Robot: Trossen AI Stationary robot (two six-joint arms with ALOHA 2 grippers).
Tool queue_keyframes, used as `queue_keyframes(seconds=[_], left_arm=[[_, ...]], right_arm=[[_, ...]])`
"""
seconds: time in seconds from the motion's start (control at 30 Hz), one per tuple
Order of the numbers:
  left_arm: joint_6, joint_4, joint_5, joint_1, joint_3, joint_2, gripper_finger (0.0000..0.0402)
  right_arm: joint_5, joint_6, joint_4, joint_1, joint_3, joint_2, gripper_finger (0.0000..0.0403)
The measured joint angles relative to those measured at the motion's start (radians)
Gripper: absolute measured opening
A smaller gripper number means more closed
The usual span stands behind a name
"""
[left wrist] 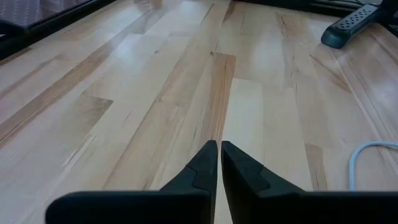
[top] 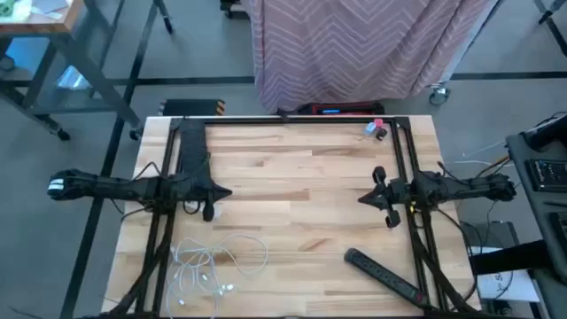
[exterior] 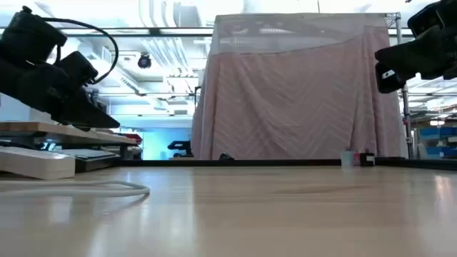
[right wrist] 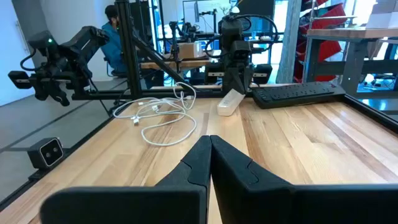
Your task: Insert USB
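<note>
A white cable (top: 213, 261) lies in a loose coil on the wooden table near its front left, also seen in the right wrist view as the cable (right wrist: 161, 115). A white charger block (right wrist: 230, 102) rests flat on the table just beyond it, below my left arm. A black power strip (top: 385, 273) lies flat at the near right. My left gripper (top: 226, 191) hovers shut over the table's left part, pointing right. My right gripper (top: 361, 197) hovers shut at the right, pointing left. Both are empty, as the left gripper (left wrist: 219, 144) and the right gripper (right wrist: 209, 138) show.
A second long black strip (right wrist: 298, 93) lies at the table's far left. Small pink and blue items (top: 376, 128) sit at the far right by the black frame (top: 292, 120). Bare wood (top: 292, 195) lies between the grippers. A person (right wrist: 114, 25) sits beyond the table.
</note>
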Motion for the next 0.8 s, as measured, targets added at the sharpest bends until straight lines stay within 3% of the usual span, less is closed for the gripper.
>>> queue_keyframes(seconds=[0.8], left_arm=[[0.000, 0.000, 0.000, 0.000, 0.000, 0.000, 0.0002]], right_arm=[[0.000, 0.000, 0.000, 0.000, 0.000, 0.000, 0.0000]])
